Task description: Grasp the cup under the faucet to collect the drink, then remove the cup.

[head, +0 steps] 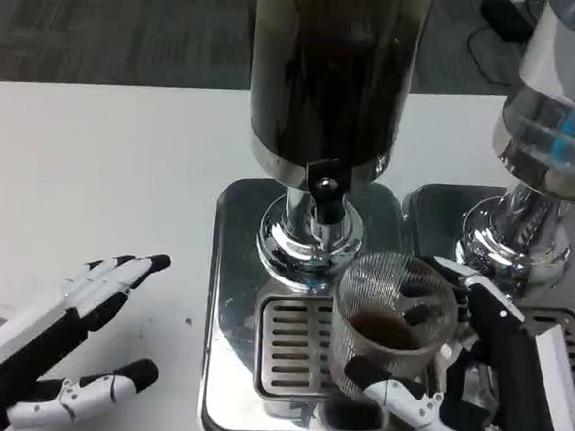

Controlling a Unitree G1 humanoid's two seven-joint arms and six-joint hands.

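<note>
Already the right hand [488, 378] has its fingers [398, 393] clamped round the clear ribbed plastic cup [394, 317], part-filled with dark drink, at lower right of the frame on the steel drip tray [232, 369] just off the black faucet [326, 191], so carrying it away looks to be what's left, while the left hand [57, 342] waits at lower left, fingers apart.

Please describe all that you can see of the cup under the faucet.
The cup is clear, ribbed plastic by its look, holding a little dark drink at the bottom. It stands upright over the slotted drip tray, just below the dark dispenser's faucet. The right hand grips it, fingers wrapped around its side.

No lettering, label, brand or number can be read anywhere (the dispenser [332, 71] bears no legible mark).
</note>
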